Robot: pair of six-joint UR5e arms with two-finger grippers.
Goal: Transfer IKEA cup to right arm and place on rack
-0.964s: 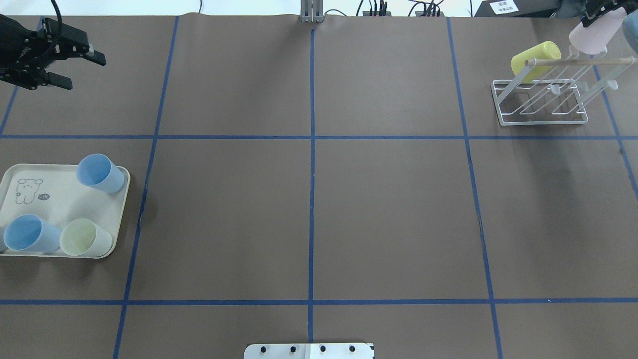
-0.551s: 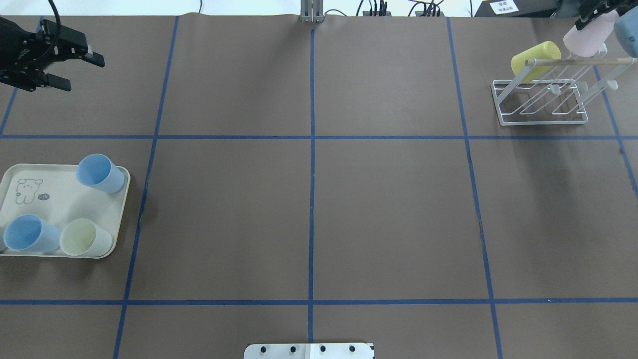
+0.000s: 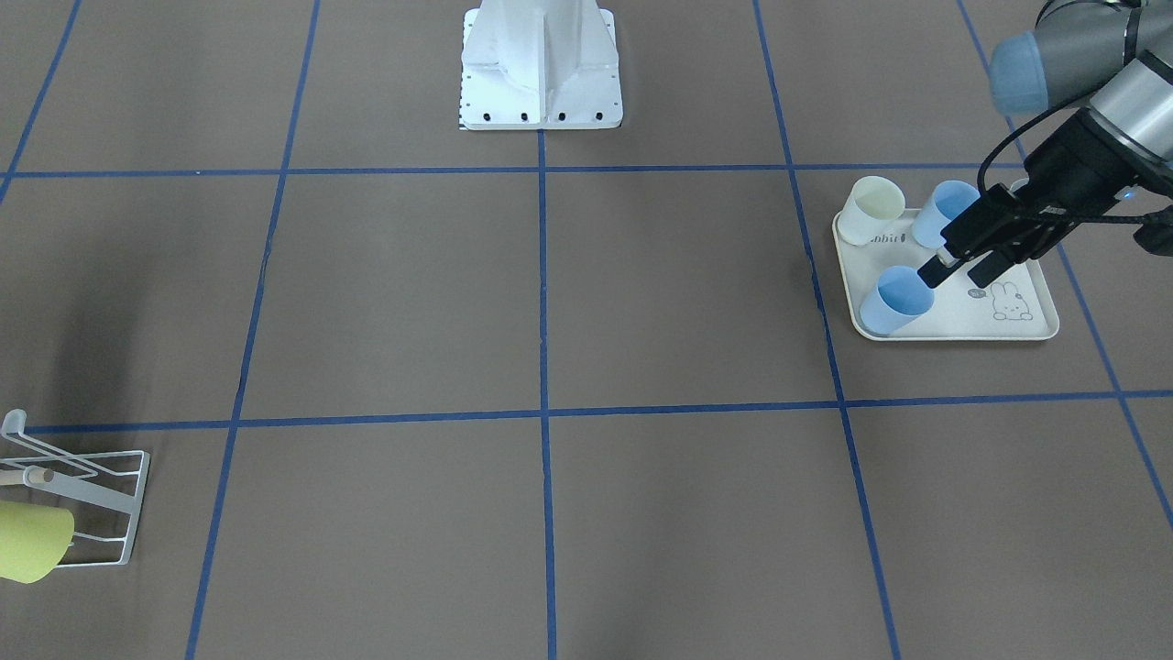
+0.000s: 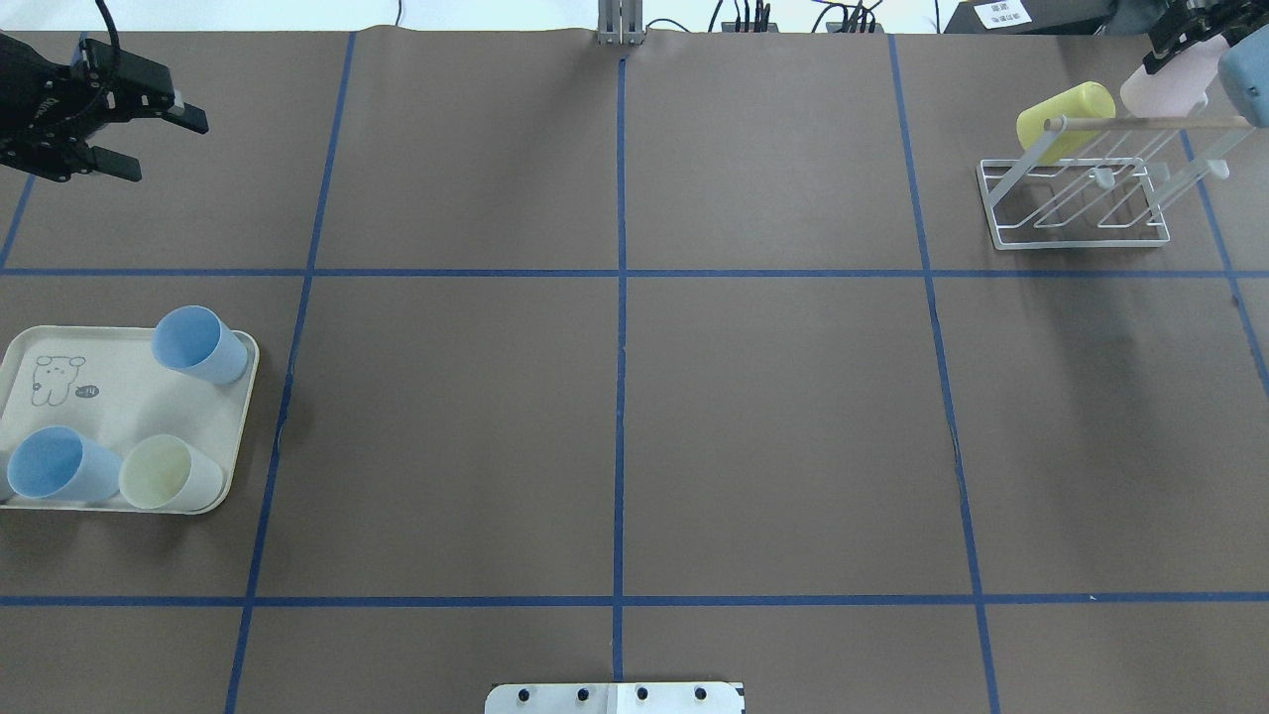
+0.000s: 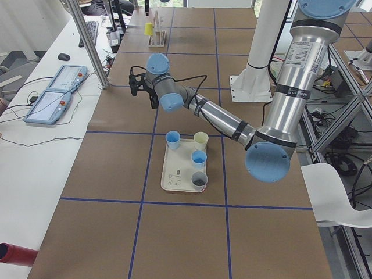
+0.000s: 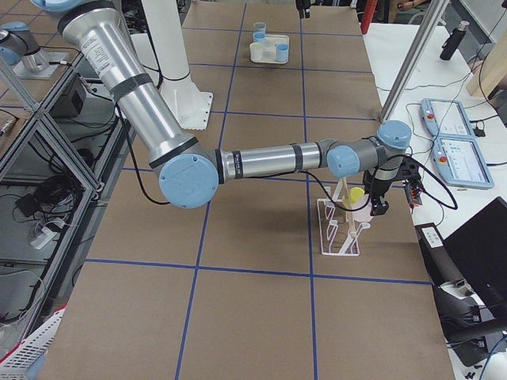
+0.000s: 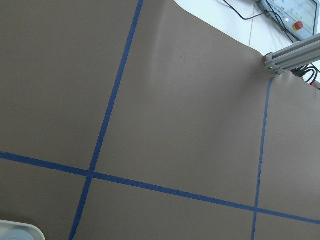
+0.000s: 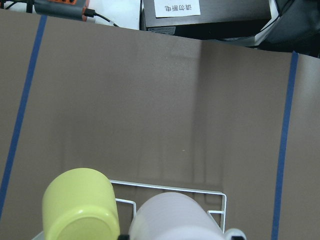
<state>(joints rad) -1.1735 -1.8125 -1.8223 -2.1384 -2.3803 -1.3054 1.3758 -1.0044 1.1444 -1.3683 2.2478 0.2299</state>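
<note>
R gripper (image 4: 1185, 45) grips your pink cup (image 4: 1168, 87), tilted just over the rack (image 4: 1081, 242) rods beside yellow cup (image 4: 1066, 119); lower along tilt. L gripper (image 4: 169, 149) wide, far off.

"abbit" on the cream tray (image 3: 958, 316); "请勿断电" on a white label (image 8: 177, 7)

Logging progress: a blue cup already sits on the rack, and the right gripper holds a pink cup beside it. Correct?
Not blue: the overhead view shows a yellow cup on the rack. The right gripper does hold a pink cup beside it.
</note>
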